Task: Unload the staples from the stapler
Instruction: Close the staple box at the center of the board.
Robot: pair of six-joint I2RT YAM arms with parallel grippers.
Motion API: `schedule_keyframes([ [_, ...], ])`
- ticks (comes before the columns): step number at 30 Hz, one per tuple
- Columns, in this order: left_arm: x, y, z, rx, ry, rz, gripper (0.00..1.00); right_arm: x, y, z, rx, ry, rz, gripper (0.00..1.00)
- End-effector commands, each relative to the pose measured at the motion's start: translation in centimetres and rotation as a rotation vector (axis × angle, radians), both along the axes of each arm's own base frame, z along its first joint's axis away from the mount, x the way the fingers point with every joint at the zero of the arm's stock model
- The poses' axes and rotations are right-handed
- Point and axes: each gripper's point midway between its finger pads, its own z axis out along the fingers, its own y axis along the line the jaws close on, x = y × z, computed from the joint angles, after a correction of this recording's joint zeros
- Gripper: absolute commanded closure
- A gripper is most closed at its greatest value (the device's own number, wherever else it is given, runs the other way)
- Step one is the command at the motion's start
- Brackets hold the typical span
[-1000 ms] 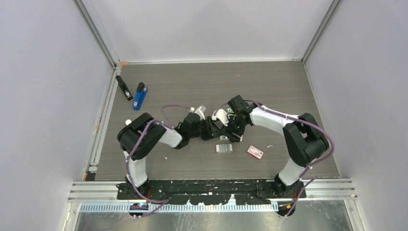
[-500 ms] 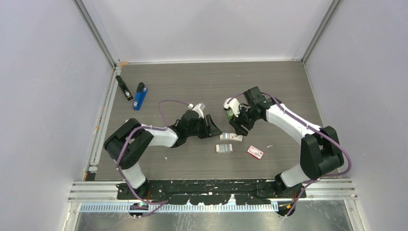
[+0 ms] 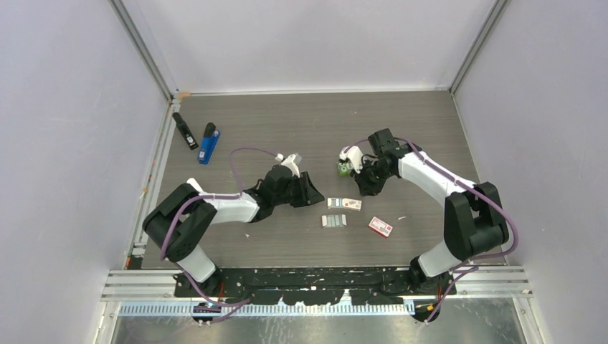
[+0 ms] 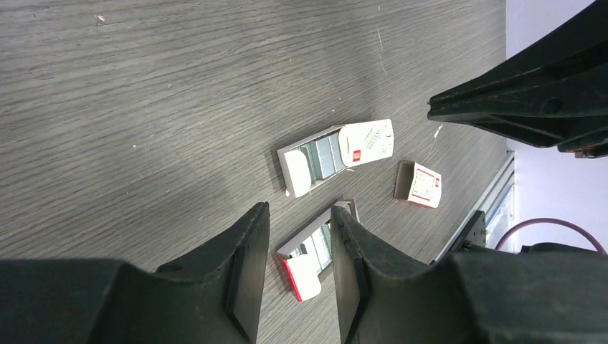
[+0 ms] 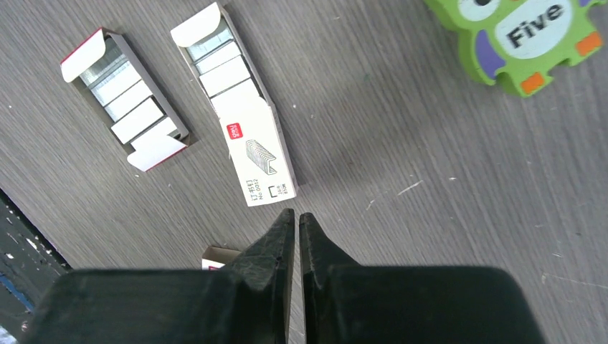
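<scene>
Left pincer [image 4: 299, 211] is hanging empty, slightly apart; right pincer [image 5: 295, 213] is resting together. You are working well apart from the blue stapler [image 3: 209, 143], lying far left on the bench [image 3: 287, 118]; be widening before reaching.

One blue stapler [image 3: 209, 142], one black stapler [image 3: 185, 131], three staple boxes [image 3: 344, 204] [image 3: 334, 221] [image 3: 381, 227] ahead of the right pincer [image 5: 296, 215], and one green owl piece [image 5: 520, 36] beside it.

L arm [image 3: 229, 208] stretched low; L hand [image 4: 299, 210] slightly parted, empty. R arm [image 3: 430, 175] bent; R hand [image 5: 295, 213] pinched closed, empty.
</scene>
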Motion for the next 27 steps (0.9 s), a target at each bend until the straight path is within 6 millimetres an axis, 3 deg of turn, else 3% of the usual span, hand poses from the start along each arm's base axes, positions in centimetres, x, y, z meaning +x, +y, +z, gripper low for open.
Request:
schedule_keyframes([
  [1, 0.1, 0.2, -0.5, 0.013, -0.013, -0.006, 0.63, -1.5, -0.4, -0.2, -0.010, 0.064, 0.106, 0.88],
  [10, 0.1, -0.5, -1.8, -0.010, 0.023, -0.025, 0.66, -3.2, -1.3, -2.0, -0.058, 0.190, 0.173, 0.90],
  [27, 0.2, -1.0, -3.0, 0.003, 0.065, -0.034, 0.68, -3.0, -1.3, -3.9, -0.077, 0.255, 0.112, 0.89],
])
